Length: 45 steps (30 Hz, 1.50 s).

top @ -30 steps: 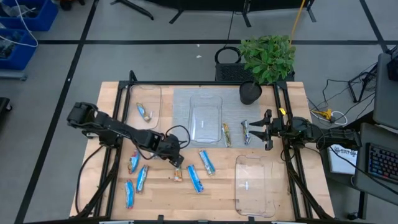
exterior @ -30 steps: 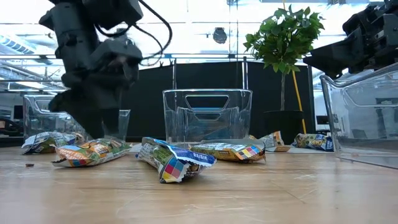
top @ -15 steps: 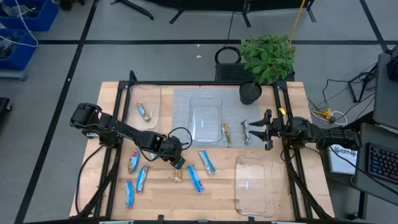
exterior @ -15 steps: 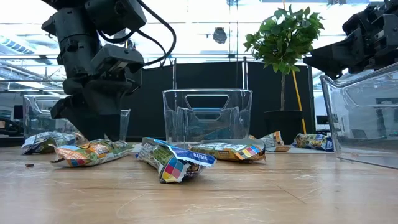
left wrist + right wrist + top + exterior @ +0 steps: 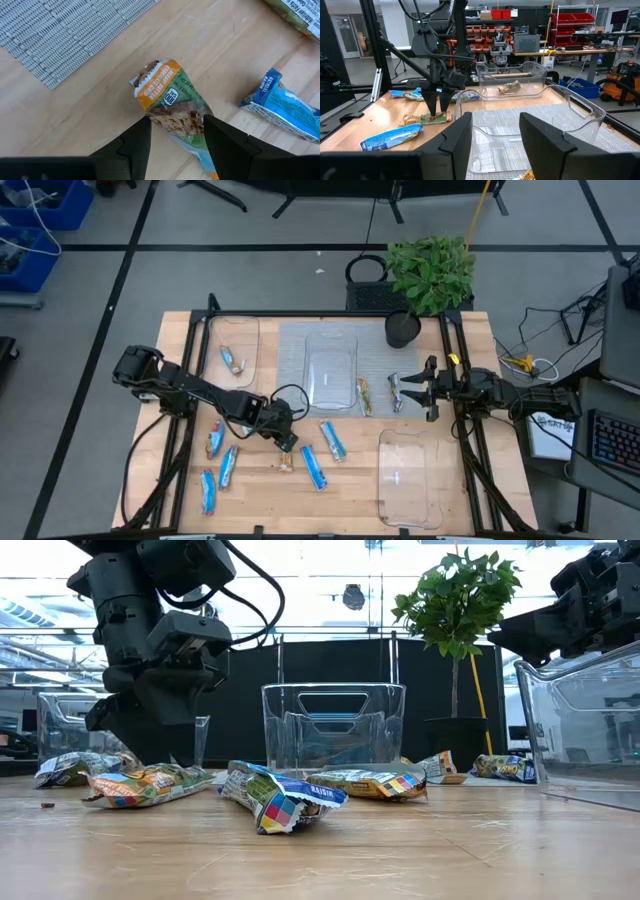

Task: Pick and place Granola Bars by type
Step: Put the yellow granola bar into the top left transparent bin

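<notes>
My left gripper (image 5: 285,443) (image 5: 175,127) points down over an orange-and-green wrapped granola bar (image 5: 167,97) (image 5: 286,460) that lies flat on the wood. It is open, with one finger on each long side of the bar. Several blue bars (image 5: 315,467) lie around it on the near left of the table, and one (image 5: 233,360) sits in the far left tray. My right gripper (image 5: 430,390) (image 5: 495,145) waits open at the table's right, beside a silver bar (image 5: 397,392) and a tan bar (image 5: 365,396). My left gripper comes from above with its fingers (image 5: 142,137) across the orange bar, close against both long sides near its middle (image 5: 175,117). Whether the fingers touch the wrapper, I cannot tell. The bar lies flat on the table.
Three clear plastic trays stand on the table: far left (image 5: 250,340), middle far on a grey mat (image 5: 331,340), near right (image 5: 408,475). A potted plant (image 5: 430,275) stands at the far right edge. Black rails run along both sides.
My left gripper has barely moved, only slightly down over the orange bar, then held still. The bar has stayed where it lay.
</notes>
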{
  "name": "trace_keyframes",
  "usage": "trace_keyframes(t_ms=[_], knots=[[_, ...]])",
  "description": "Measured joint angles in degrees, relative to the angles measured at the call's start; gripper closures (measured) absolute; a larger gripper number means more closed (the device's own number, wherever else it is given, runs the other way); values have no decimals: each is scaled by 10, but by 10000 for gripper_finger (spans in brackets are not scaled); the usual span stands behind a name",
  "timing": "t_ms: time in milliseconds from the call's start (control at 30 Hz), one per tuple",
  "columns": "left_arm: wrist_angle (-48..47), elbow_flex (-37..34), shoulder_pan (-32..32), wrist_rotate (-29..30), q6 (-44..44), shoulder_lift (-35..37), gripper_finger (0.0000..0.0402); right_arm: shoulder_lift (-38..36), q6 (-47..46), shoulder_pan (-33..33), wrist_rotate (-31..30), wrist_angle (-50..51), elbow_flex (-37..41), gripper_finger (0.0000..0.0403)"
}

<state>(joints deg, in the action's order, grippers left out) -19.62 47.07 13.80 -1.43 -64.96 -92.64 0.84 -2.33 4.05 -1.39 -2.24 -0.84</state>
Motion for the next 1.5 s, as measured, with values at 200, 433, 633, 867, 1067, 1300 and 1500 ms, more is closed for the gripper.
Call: trace_keyframes(t_ms=[200, 433, 633, 867, 1067, 1300, 1500], knots=[[0, 0, 0, 0, 2, 0, 215, 0, 0, 0, 0, 0, 0, 248], [0, 0, 0, -3, -2, 0, 216, 0, 0, 0, 0, 0, 0, 248], [0, 0, 0, -30, 1, 0, 230, 0, 0, 0, 0, 0, 0, 248], [0, 0, 0, -31, 19, 0, 346, 0, 0, 0, 0, 0, 0, 248], [0, 0, 0, -27, 54, 0, 392, 0, 0, 0, 0, 0, 0, 248], [23, 0, 0, -10, 101, 0, 398, 0, 0, 0, 0, 0, 0, 248], [61, 0, 2, 7, 162, 4, 399, 0, 0, 0, 0, 0, 0, 248]])
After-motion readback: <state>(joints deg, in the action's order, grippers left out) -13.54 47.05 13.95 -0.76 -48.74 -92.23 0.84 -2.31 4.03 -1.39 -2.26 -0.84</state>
